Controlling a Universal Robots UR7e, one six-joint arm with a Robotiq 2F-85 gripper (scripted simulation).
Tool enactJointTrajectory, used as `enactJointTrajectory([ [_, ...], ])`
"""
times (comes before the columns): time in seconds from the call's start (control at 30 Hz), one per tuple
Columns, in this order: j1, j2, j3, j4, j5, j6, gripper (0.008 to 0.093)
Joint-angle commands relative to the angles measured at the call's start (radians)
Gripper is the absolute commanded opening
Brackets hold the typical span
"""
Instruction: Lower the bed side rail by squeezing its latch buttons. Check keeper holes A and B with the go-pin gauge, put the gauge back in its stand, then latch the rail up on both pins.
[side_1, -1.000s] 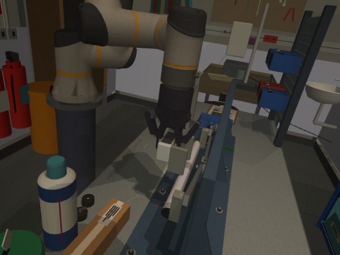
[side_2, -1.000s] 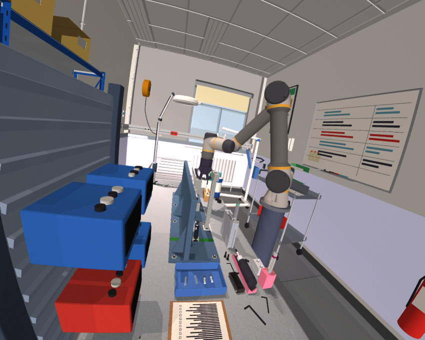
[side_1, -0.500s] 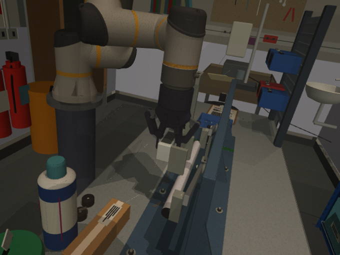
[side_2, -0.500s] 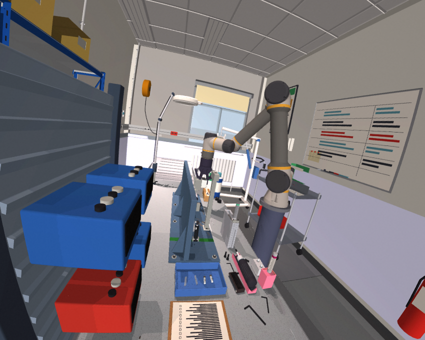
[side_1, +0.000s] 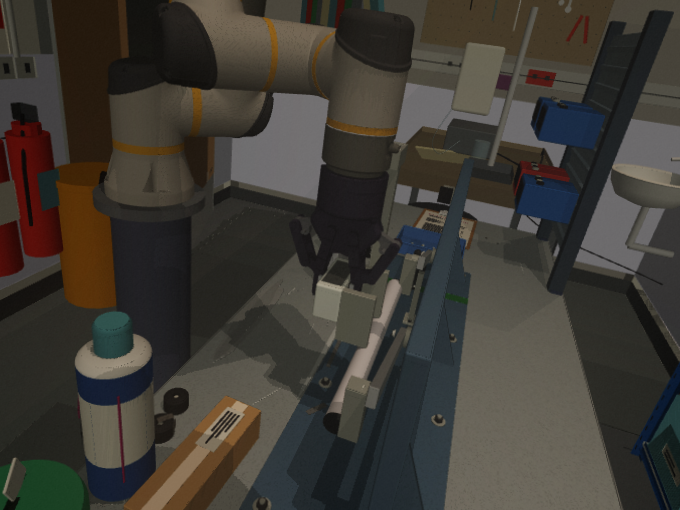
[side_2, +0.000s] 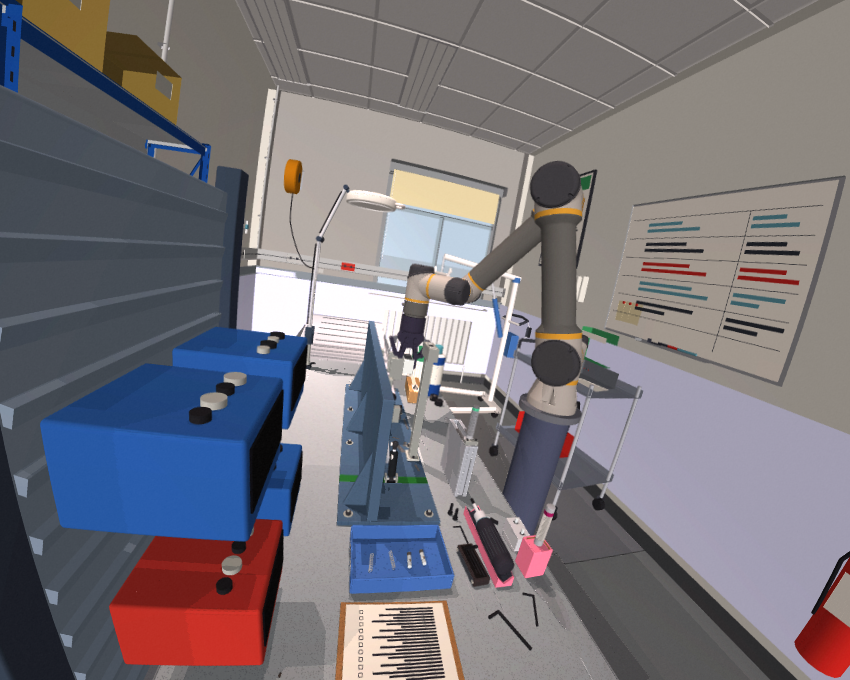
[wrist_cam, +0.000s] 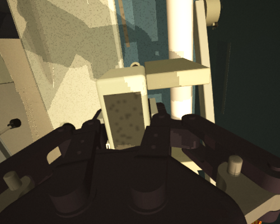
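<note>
The cream latch block (side_1: 332, 296) (wrist_cam: 122, 107) sits on a bracket off the white side rail tube (side_1: 363, 346) (wrist_cam: 180, 56), which runs along the blue bed frame (side_1: 434, 307) (side_2: 376, 418). I hold the latch block in my closed gripper (side_1: 340, 277) (side_2: 407, 349) (wrist_cam: 124, 131), gripping its two sides from above. A second cream bracket (side_1: 354, 409) sits at the rail's near end. The pink gauge stand (side_2: 535, 556) stands on the bench at the frame's other end, with a slim gauge upright in it.
The blue frame's upright plate (side_1: 439, 263) rises close beside my gripper. A blue tray (side_2: 400, 558) of pins, hex keys (side_2: 510, 627) and a black tool (side_2: 493, 542) lie near the stand. A bottle (side_1: 115, 406) and a cardboard box (side_1: 198, 458) stand by my base column.
</note>
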Motion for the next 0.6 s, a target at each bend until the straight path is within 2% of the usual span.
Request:
enactJointTrajectory([
  [0.0, 0.000, -0.002, -0.001, 0.001, 0.000, 0.001, 0.0080],
  [0.57, 0.006, -0.025, -0.004, 0.028, 0.000, 0.007, 0.0080],
])
